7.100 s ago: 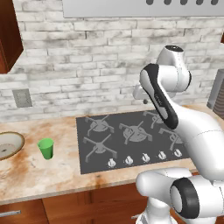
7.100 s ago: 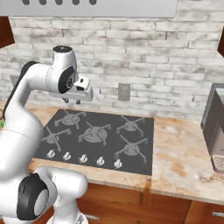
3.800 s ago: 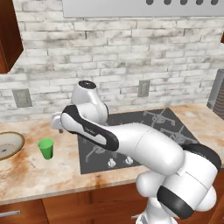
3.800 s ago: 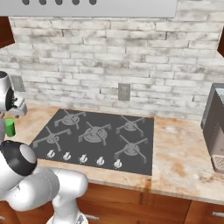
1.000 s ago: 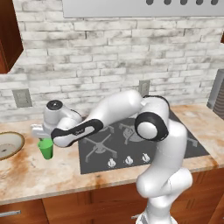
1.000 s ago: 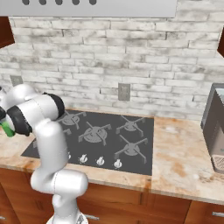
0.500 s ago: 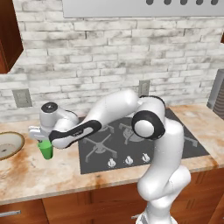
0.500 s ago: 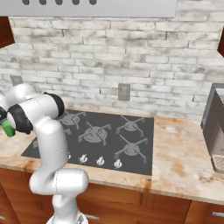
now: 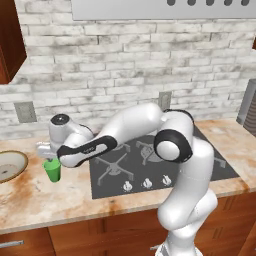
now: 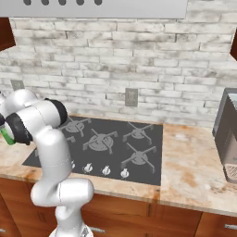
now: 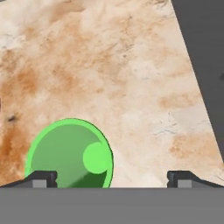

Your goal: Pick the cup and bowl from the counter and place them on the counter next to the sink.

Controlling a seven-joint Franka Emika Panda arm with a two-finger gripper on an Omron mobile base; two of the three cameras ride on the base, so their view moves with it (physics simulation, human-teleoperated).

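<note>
One green cup point(image 9: 51, 170) stands on the counter point(image 9: 35, 197) left of the stovetop point(image 10: 111, 143), directly under the spread-open gripper point(image 11: 111, 177), which should centre over it, since it sits toward one finger, before descending.

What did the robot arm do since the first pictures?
The arm swung from above the stovetop leftward and down, and its gripper now hangs just over the green cup, fingers apart, nothing grasped yet. The cup, bowl and counter stayed put.
</note>
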